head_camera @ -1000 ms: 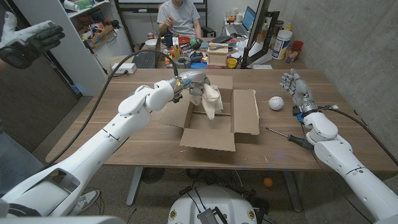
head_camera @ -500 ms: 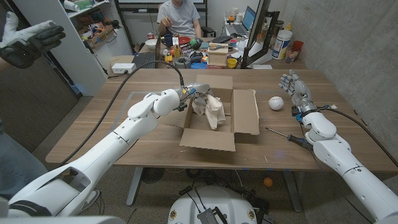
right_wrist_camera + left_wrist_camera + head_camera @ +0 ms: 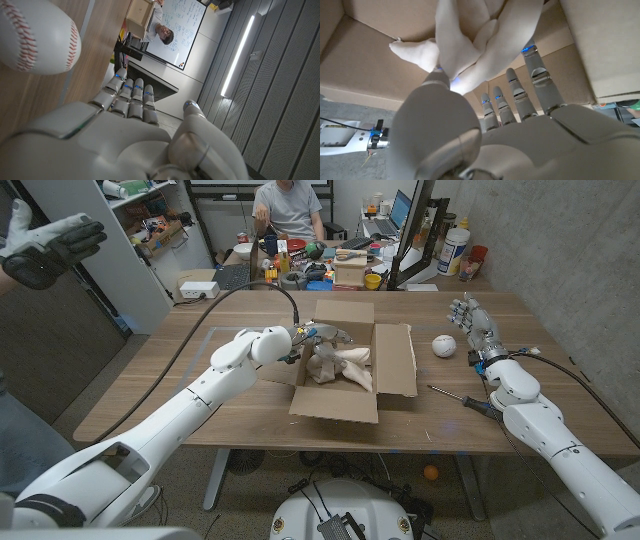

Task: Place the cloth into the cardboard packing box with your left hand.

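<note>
The cream cloth [image 3: 340, 367] lies crumpled inside the open cardboard packing box [image 3: 335, 406] at the table's middle. My left hand [image 3: 318, 335] hovers over the box's left inner edge, fingers stretched out above the cloth. In the left wrist view my left hand [image 3: 520, 125] has its fingers extended toward the cloth [image 3: 470, 45], which drapes against the box's inner wall [image 3: 365, 65]; nothing is clasped in them. My right hand [image 3: 472, 318] stands upright at the table's right side, fingers straight and holding nothing.
A baseball [image 3: 443, 345] lies just left of my right hand, also seen as the baseball [image 3: 35, 35] in the right wrist view. A screwdriver [image 3: 465, 400] lies near the right front edge. A person [image 3: 285, 205] sits behind a cluttered back table. A dark gloved hand [image 3: 50, 245] shows at far left.
The cloth has dropped out of my left hand and now lies in the box. The hand's fingers have spread open above it. My right arm has stayed still.
</note>
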You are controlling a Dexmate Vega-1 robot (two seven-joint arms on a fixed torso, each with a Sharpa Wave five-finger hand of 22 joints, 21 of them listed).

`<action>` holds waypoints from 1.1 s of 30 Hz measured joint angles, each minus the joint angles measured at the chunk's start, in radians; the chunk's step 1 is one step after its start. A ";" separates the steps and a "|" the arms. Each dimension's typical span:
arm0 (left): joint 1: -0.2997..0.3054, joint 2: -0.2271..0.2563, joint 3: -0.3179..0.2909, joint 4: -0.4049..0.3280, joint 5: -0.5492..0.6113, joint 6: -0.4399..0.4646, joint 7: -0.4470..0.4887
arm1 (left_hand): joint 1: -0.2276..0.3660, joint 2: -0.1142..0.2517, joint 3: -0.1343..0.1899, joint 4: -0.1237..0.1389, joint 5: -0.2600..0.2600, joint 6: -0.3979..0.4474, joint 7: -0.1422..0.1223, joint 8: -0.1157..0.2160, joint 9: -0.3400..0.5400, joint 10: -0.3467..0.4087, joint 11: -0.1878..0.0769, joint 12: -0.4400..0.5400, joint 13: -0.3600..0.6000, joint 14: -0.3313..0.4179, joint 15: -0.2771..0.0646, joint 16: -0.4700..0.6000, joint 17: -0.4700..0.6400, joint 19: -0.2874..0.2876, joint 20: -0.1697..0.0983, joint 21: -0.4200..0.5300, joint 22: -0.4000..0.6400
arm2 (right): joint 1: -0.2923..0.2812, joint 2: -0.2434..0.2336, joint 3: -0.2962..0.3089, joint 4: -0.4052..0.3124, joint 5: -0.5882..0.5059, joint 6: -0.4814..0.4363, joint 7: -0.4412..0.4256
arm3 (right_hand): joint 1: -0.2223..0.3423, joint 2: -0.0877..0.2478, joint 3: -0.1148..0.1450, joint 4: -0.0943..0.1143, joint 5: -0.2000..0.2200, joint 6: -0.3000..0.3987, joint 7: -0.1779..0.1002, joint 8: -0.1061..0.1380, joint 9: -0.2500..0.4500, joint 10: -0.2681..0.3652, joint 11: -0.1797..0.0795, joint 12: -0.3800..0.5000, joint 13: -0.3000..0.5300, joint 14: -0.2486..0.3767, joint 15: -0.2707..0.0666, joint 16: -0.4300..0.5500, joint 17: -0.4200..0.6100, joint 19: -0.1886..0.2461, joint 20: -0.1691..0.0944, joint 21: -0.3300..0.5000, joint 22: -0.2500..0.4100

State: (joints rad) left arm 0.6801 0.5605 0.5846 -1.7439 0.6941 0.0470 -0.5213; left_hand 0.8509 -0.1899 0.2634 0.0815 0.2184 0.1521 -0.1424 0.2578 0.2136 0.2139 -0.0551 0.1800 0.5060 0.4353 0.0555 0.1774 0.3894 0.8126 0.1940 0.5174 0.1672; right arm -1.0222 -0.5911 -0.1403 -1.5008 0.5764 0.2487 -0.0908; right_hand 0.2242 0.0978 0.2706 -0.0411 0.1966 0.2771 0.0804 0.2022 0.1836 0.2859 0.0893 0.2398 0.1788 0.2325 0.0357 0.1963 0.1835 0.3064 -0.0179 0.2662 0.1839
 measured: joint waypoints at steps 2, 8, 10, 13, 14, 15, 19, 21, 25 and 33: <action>-0.016 0.006 0.012 -0.003 0.001 0.006 -0.019 | -0.021 -0.004 -0.022 0.003 0.004 -0.026 0.004 -0.013 0.002 -0.025 0.011 0.000 -0.006 -0.011 0.011 0.000 -0.010 0.001 0.001 -0.009 0.000 | 0.002 0.001 -0.001 0.002 0.001 0.000 0.005 | 0.000 0.000 0.000 0.000 0.000 0.000 0.000 0.000 0.000 0.000 0.000 0.000 0.000 0.000 0.000 0.000 0.000 0.000 0.000 0.000 0.000; -0.027 0.013 0.016 -0.017 -0.003 0.022 -0.058 | -0.056 0.001 -0.058 0.010 0.015 -0.049 0.017 -0.027 0.003 -0.049 0.032 0.000 -0.017 -0.028 0.016 0.000 -0.027 0.010 0.014 -0.026 0.000 | 0.005 0.003 -0.003 0.007 0.003 0.000 0.011 | 0.005 0.005 0.004 -0.004 0.000 0.004 -0.004 0.000 0.000 0.000 0.000 0.000 0.000 0.000 0.000 0.000 0.000 0.000 0.000 0.000 0.000; -0.027 0.014 0.013 -0.022 -0.007 0.027 -0.064 | -0.060 0.005 -0.064 0.012 0.018 -0.049 0.017 -0.027 0.003 -0.049 0.032 0.007 -0.020 -0.028 0.016 0.001 -0.028 0.007 0.017 -0.030 0.000 | 0.006 0.004 -0.003 0.009 0.003 0.000 0.012 | 0.005 0.005 0.004 -0.004 0.000 0.004 -0.004 0.000 0.000 0.000 0.000 0.000 0.000 0.000 0.000 0.000 0.000 0.000 0.000 0.000 0.000; -0.027 0.017 0.004 -0.031 -0.013 0.037 -0.068 | -0.064 0.009 -0.067 0.010 0.019 -0.044 0.022 -0.027 0.003 -0.035 0.033 0.016 -0.023 -0.028 0.016 0.004 -0.032 0.007 0.017 -0.038 0.003 | 0.007 0.004 -0.004 0.011 0.004 0.000 0.014 | 0.005 0.005 0.004 -0.004 0.000 0.004 -0.004 0.000 0.000 0.000 0.000 -0.008 0.000 0.000 0.000 0.000 0.000 0.000 0.000 0.000 0.000; -0.025 0.019 -0.001 -0.037 -0.015 0.040 -0.069 | -0.068 0.013 -0.067 0.010 0.019 -0.041 0.024 -0.027 0.003 -0.032 0.030 0.017 -0.024 -0.028 0.016 0.007 -0.035 0.002 0.021 -0.040 0.003 | 0.008 0.004 -0.004 0.011 0.004 0.000 0.015 | 0.005 0.005 0.004 -0.004 0.000 0.004 -0.004 0.000 0.000 0.000 0.000 -0.008 0.000 0.000 0.000 0.000 0.000 0.000 0.000 -0.003 0.000; -0.023 0.021 -0.004 -0.042 -0.018 0.046 -0.070 | -0.068 0.013 -0.067 0.010 0.024 -0.035 0.022 -0.027 0.003 -0.028 0.026 0.017 -0.024 -0.028 0.016 0.008 -0.037 -0.001 0.020 -0.044 0.003 | 0.008 0.004 -0.004 0.011 0.004 0.000 0.016 | 0.005 0.005 0.004 -0.004 0.000 0.004 -0.004 0.000 0.000 0.000 0.000 -0.008 0.000 0.000 0.000 0.000 0.000 0.000 0.000 -0.004 0.000; -0.018 0.027 -0.016 -0.059 -0.024 0.058 -0.071 | -0.064 0.016 -0.067 0.010 0.026 -0.021 0.019 -0.021 0.003 -0.020 0.018 0.024 -0.029 -0.028 0.016 0.008 -0.042 -0.003 0.019 -0.052 0.003 | 0.008 0.005 -0.005 0.011 0.004 0.001 0.016 | 0.005 0.005 0.004 -0.004 0.000 0.004 -0.004 0.000 0.000 0.000 0.000 -0.008 0.000 0.000 0.000 0.000 0.000 0.000 0.000 -0.004 0.000; -0.013 0.035 -0.027 -0.074 -0.029 0.065 -0.071 | -0.061 0.019 -0.071 0.005 0.030 -0.016 0.021 -0.018 0.003 -0.017 0.020 0.024 -0.029 -0.028 0.016 0.012 -0.042 -0.007 0.022 -0.052 0.003 | 0.008 0.005 -0.005 0.011 0.004 0.001 0.017 | 0.005 0.005 0.004 -0.004 0.000 0.004 -0.004 0.000 0.000 0.000 0.000 -0.008 0.000 0.000 0.000 0.000 0.000 0.000 0.000 -0.004 0.000; -0.006 0.043 -0.041 -0.090 -0.037 0.072 -0.066 | -0.056 0.025 -0.071 0.006 0.034 -0.007 0.019 -0.017 0.003 -0.010 0.015 0.027 -0.033 -0.024 0.012 0.012 -0.046 -0.013 0.019 -0.063 0.003 | 0.009 0.005 -0.006 0.009 0.004 0.002 0.016 | 0.005 0.005 0.004 -0.004 0.000 0.004 -0.004 0.000 0.000 0.000 0.000 -0.008 0.000 0.000 0.000 0.000 0.000 0.000 0.000 -0.004 0.000; 0.030 0.059 -0.113 -0.129 -0.113 0.087 -0.020 | -0.062 0.039 -0.074 0.008 0.042 0.003 0.023 -0.017 0.003 -0.002 0.007 0.032 -0.041 -0.012 -0.001 0.020 -0.056 -0.013 0.019 -0.074 0.003 | 0.008 0.007 -0.011 -0.005 -0.005 0.003 0.008 | 0.005 0.005 0.004 -0.004 0.000 0.004 -0.004 0.000 0.000 0.000 0.000 -0.008 0.000 0.000 0.000 0.000 0.000 0.006 0.006 -0.004 0.000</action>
State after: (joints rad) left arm 0.7103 0.6199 0.4713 -1.8731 0.5810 0.1337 -0.5412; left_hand 0.7885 -0.1506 0.1897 0.0899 0.2603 0.1554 -0.1196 0.2409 0.2163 0.2122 -0.0483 0.2119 0.4652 0.4238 0.0549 0.1969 0.3338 0.7992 0.2128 0.4436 0.1701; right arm -1.0137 -0.5844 -0.1512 -1.5060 0.5712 0.2516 -0.0831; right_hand 0.2296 0.1030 0.2750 -0.0454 0.1966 0.2807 0.0768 0.2022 0.1836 0.2858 0.0894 0.2322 0.1787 0.2324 0.0356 0.1963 0.1835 0.3119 -0.0124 0.2624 0.1837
